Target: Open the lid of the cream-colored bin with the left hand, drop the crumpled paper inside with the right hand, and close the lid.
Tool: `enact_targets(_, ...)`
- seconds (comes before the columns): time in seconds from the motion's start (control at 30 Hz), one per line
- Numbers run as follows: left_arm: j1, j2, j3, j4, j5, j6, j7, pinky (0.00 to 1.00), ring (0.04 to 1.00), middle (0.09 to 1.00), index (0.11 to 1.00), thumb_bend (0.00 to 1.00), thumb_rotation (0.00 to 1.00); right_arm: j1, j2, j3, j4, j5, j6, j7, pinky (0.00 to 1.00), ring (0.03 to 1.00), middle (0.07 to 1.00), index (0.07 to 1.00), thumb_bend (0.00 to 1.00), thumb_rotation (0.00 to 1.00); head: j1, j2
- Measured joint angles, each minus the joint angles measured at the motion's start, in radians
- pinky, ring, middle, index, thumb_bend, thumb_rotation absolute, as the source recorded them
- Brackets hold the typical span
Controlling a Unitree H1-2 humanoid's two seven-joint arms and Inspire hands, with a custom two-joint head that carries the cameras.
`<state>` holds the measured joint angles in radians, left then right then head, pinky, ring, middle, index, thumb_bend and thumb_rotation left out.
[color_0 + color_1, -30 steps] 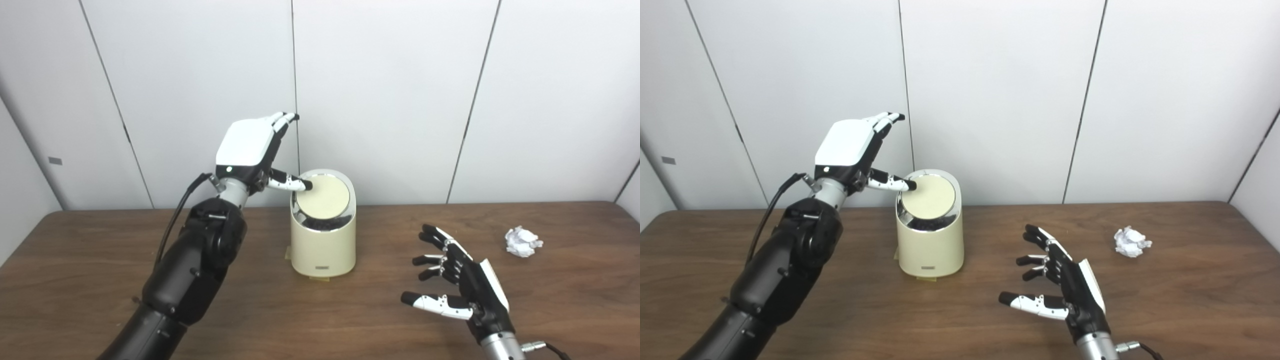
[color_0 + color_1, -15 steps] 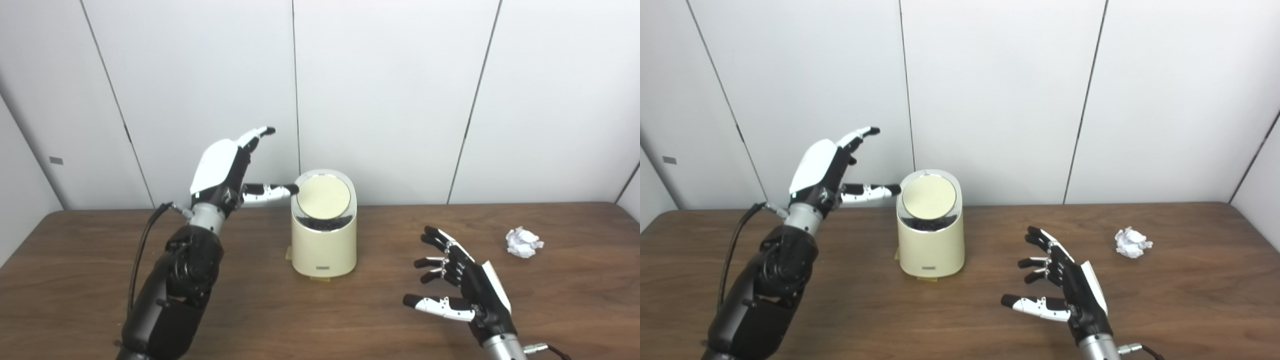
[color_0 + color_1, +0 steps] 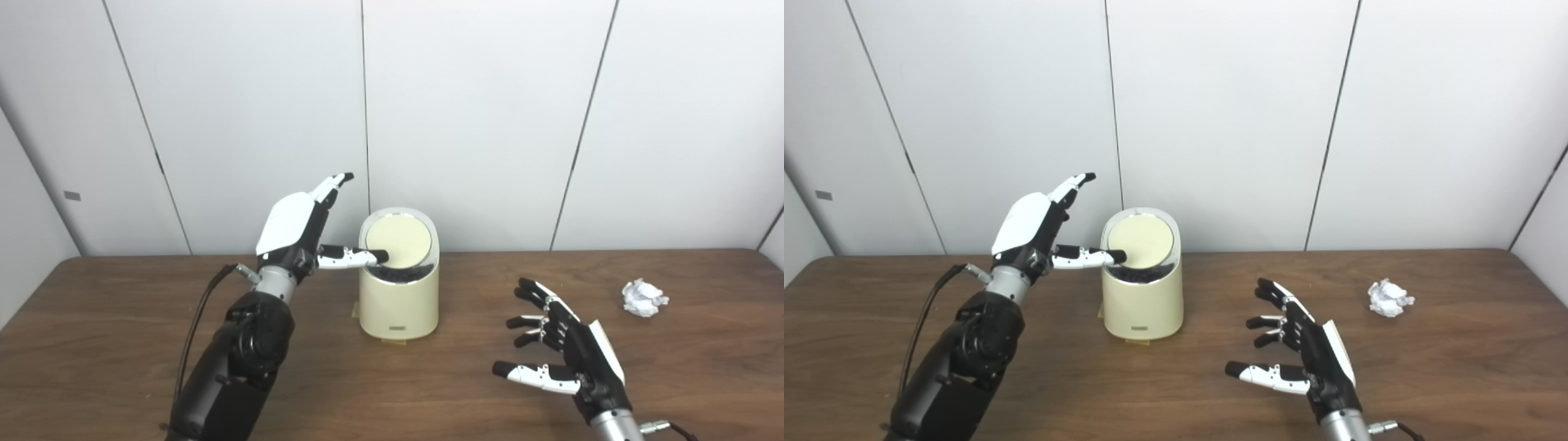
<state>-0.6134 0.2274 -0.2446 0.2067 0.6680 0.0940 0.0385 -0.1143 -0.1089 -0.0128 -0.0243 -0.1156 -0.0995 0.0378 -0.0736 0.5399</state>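
Observation:
The cream-colored bin [image 3: 399,304] stands at the table's middle, near the wall. Its round lid [image 3: 398,241] is tilted toward me and closed, with a dark shiny rim below its lower edge. My left hand [image 3: 300,229] is open beside the bin's left side, fingers pointing up, its thumb reaching to the lid's lower left rim. The crumpled paper [image 3: 644,297] lies on the table at the far right. My right hand [image 3: 566,355] hovers open at the lower right, fingers spread, holding nothing, well apart from the paper.
The brown wooden table [image 3: 122,343] runs across the view, backed by a white panelled wall [image 3: 490,122]. A small yellowish pad [image 3: 392,340] shows under the bin's base.
My left hand drew back left from the lid's upper rim, then came down and right, so its thumb now sits at the lid's lower left edge. The right hand barely moved.

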Motion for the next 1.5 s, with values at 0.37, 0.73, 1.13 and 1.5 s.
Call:
enact_targets(0.37, -0.036, -0.024, -0.034, 0.086, 0.057, -0.004, 0.055, 0.75, 0.928, 0.945, 0.967, 0.99, 0.46, 0.0, 0.0, 0.001, 0.0, -0.011, 0.0, 0.0, 0.49, 0.651, 0.842, 0.845, 0.76, 0.16, 0.002, 0.003)
enact_targets(0.73, -0.085, -0.029, -0.08, 0.17, 0.16, -0.003, 0.149, 0.84, 0.942, 0.945, 0.965, 0.94, 0.44, 0.0, 0.001, 0.002, -0.003, -0.018, 0.012, 0.0, 0.5, 0.651, 0.844, 0.846, 0.75, 0.15, -0.005, 0.006)
enact_targets(1.13, -0.124, -0.02, -0.134, 0.207, 0.237, 0.018, 0.159, 0.85, 0.968, 0.963, 0.984, 0.99, 0.32, 0.0, 0.006, 0.0, -0.009, -0.01, 0.016, -0.001, 0.51, 0.65, 0.843, 0.847, 0.76, 0.15, -0.008, 0.012)
enact_targets(1.5, -0.163, 0.042, -0.235, 0.151, 0.33, 0.074, 0.031, 0.89, 0.999, 1.0, 1.0, 1.0, 0.28, 0.0, 0.007, 0.0, -0.011, -0.007, 0.018, -0.001, 0.51, 0.649, 0.842, 0.844, 0.77, 0.14, -0.006, 0.023)
